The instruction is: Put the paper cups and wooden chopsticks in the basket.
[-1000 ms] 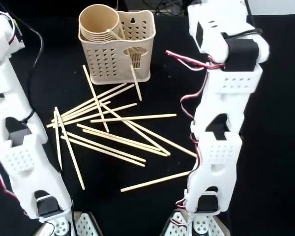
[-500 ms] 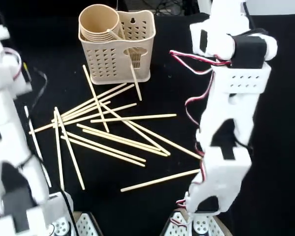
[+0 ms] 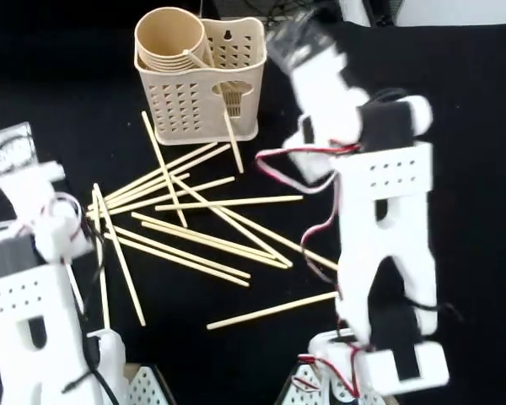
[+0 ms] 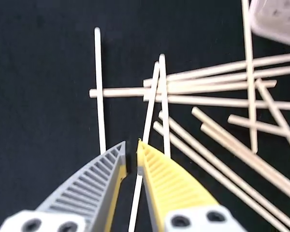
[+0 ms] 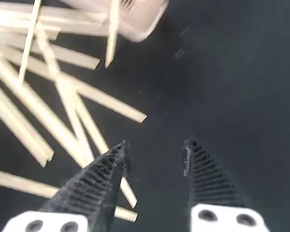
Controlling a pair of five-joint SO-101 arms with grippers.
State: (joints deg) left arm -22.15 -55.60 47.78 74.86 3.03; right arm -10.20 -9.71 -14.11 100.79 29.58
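A beige perforated basket (image 3: 194,110) stands at the back of the black table with stacked paper cups (image 3: 170,38) and a chopstick or two inside; another chopstick (image 3: 232,135) leans on its front. Several wooden chopsticks (image 3: 194,228) lie scattered in front of it, and one (image 3: 270,310) lies apart nearer the front. My left gripper (image 4: 131,150) is shut, low over the left ends of the pile (image 4: 208,92), with one chopstick (image 4: 150,106) running beneath its tips. My right gripper (image 5: 154,150) is open over bare table beside the chopsticks (image 5: 63,96), near the basket's corner (image 5: 135,19).
The left arm (image 3: 25,278) stands at the near left and the right arm (image 3: 379,194) rises at the right, with red and white cables (image 3: 295,156) hanging toward the pile. Dark tabletop (image 3: 464,169) lies right of the right arm.
The left arm has folded down toward the pile's left ends. The right arm's upper part has swung left toward the basket. The chopsticks, cups and basket have not moved.
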